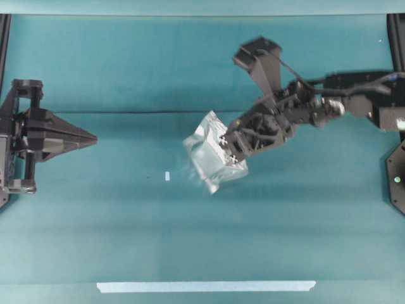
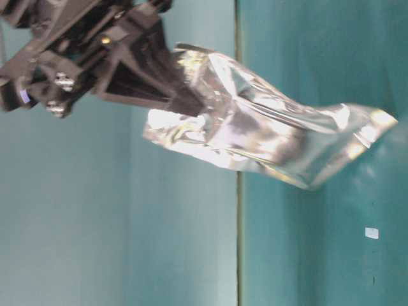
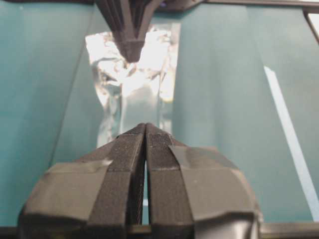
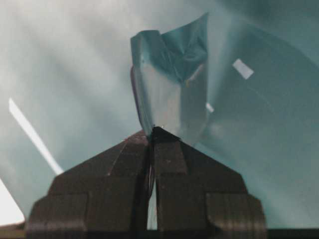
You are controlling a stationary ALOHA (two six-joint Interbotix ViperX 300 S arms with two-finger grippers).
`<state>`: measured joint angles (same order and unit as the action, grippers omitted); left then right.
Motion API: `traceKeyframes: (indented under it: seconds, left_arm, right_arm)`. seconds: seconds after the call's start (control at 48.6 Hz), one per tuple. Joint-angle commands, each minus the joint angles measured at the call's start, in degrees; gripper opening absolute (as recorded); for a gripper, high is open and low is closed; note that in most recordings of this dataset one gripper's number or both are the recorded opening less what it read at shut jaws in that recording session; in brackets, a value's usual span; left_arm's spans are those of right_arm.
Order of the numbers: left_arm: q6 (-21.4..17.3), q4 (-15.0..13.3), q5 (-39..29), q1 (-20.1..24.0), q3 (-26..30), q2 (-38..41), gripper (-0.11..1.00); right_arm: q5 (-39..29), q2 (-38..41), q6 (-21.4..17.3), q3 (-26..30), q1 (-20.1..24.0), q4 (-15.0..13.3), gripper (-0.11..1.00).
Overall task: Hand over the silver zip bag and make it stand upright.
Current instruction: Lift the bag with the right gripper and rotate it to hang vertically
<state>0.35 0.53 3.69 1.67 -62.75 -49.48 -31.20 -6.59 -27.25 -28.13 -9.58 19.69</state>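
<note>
bag status: silver zip bag (image 1: 212,152) is off the counter (image 1: 126,76), held in the air over the counter's middle, a bit to the right of centre. right hand (image 1: 233,151) is clenched on one end of it; right wrist view shows the jaws pinched together w/ foil caught between the tips, rest of the bag (image 4: 172,74) sticking out beyond them. table-level view: bag (image 2: 255,134) hangs free from the hand (image 2: 182,105), body crumpled and twisted, far end flared. nothing supports it but the grip.

left hand (image 1: 88,137) waits near the left edge of the counter, well apart from the bag, jaws pressed shut on nothing, tips pointing toward the middle. left wrist view confirms: pads (image 3: 127,164) together, bag (image 3: 132,74) straight ahead w/ the right hand's tip (image 3: 130,50) on its upper part. lined up this way presumably so the bag can be presented end-on.

judgement: handover step in progress, approx early-mid task. pick-up done, transfer and standing not yet done. left hand must open before it can take anything. grip at one end leaves the other free for the receiver, prob. the reason for holding it so.

risk: foil is slick and floppy, could slip or fold at transfer.

also on counter: small pale tape scrap (image 1: 168,176) left of bag; long pale tape strip (image 1: 205,286) along near edge.
</note>
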Motion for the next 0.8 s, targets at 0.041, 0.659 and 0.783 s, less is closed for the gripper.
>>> traceKeyframes:
  seconds: [0.041,0.659,0.783]
  left_arm:
    - [0.09,0.09,0.18,0.09,0.35,-0.35,-0.01]
    - [2.72,0.09,-1.49,-0.18,0.18,-0.35,-0.01]
    - [2.72,0.09,-1.49,-0.18,0.18,-0.44,-0.01]
  right_arm:
    - [-7.12,0.26,4.22,4.75,-0.44,0.18,0.01]
    - [-33.31,12.3,30.76,27.6,0.79,-0.09,0.01]
    - [-35.33,13.8,34.8,30.06,1.32,-0.35,0.01]
